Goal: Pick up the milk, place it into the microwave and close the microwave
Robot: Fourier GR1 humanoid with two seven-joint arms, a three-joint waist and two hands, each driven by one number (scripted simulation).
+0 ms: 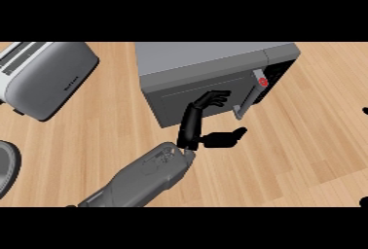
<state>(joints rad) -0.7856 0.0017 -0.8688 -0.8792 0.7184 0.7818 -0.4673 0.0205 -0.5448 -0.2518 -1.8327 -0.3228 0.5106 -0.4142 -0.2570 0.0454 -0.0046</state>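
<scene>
The left hand (203,121), black on its grey forearm, reached forward with straight, relaxed fingers, their tips touching the front of the boxy grey metal microwave (208,73) and the thumb spread off to the right; it grasped nothing. The microwave's door (194,99) lay directly ahead of those fingertips and looked pushed to, or nearly so, against the body, with the pale vertical handle (248,97), red-marked at its upper end, and the control panel (263,81) just to the right of the fingers. The milk was nowhere to be seen on the light wooden desk (309,146); it was most likely already inside, behind the door, though that could not be confirmed. Judging by this, the closing step was in hand, the last part of the task. The next move would call for a final straight press of the fingers forward on the door until it seated, then drawing the hand back toward the robot. Of the right hand only small dark tips (364,111) showed far to the right at the edge, its state impossible to tell. A rounded silver toaster (50,78) stood well off to the left.
</scene>
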